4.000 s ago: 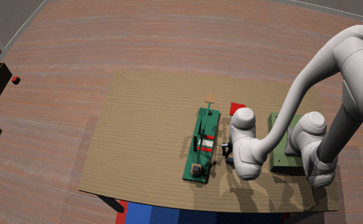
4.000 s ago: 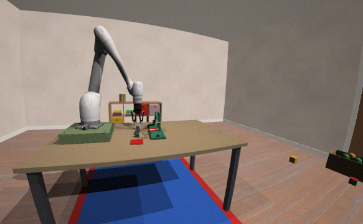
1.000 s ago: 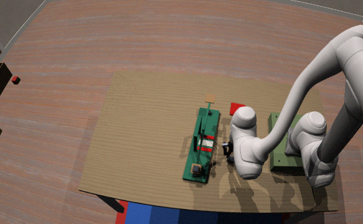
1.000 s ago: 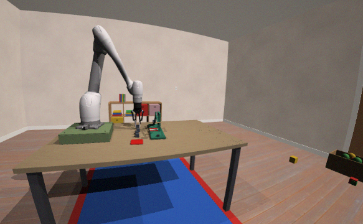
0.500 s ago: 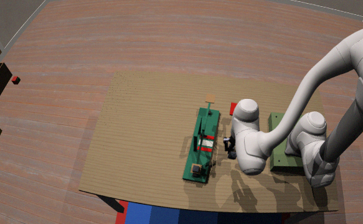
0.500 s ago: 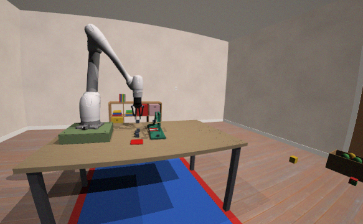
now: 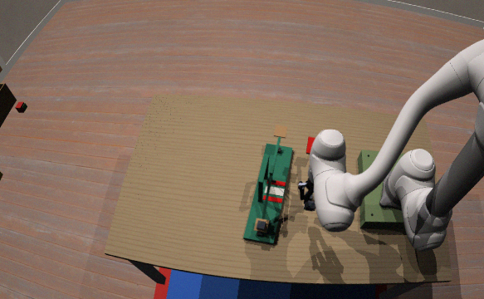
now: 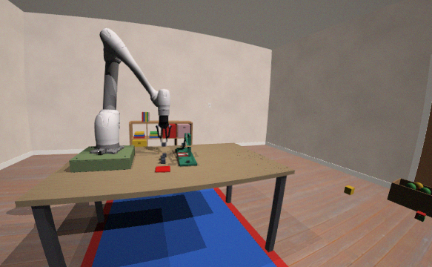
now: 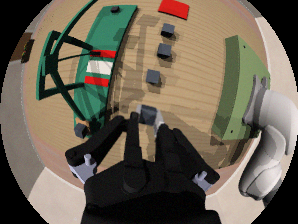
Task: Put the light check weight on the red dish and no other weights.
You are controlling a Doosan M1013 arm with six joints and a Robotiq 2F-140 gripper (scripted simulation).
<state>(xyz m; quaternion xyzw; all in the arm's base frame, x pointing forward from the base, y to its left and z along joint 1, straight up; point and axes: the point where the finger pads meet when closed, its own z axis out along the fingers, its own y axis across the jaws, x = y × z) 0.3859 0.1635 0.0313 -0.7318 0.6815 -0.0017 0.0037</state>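
Observation:
My gripper [image 8: 164,140] [image 9: 147,112] is shut on a dark grey weight [image 8: 164,144] [image 9: 146,114], held above the table beside the balance. Three similar weights [image 9: 167,30] [image 9: 164,51] [image 9: 153,77] stand in a row on the table. The red dish [image 7: 310,145] [image 8: 162,169] [image 9: 174,9] lies flat beyond the row; the arm partly covers it in the top view. The green rocker balance [image 7: 283,163] [image 8: 187,162] [image 9: 116,27] has one weight [image 7: 261,225] [image 9: 80,130] on its near pan. Its far pan [image 7: 281,131] is empty. The pointer appears over the dish-side red field [image 9: 104,53].
The green robot base block [image 7: 368,216] [image 8: 101,164] [image 9: 231,75] stands on the table [image 7: 175,187] on the other side of the row from the balance. The balance's upright frame [image 9: 40,80] rises beside its coloured fields.

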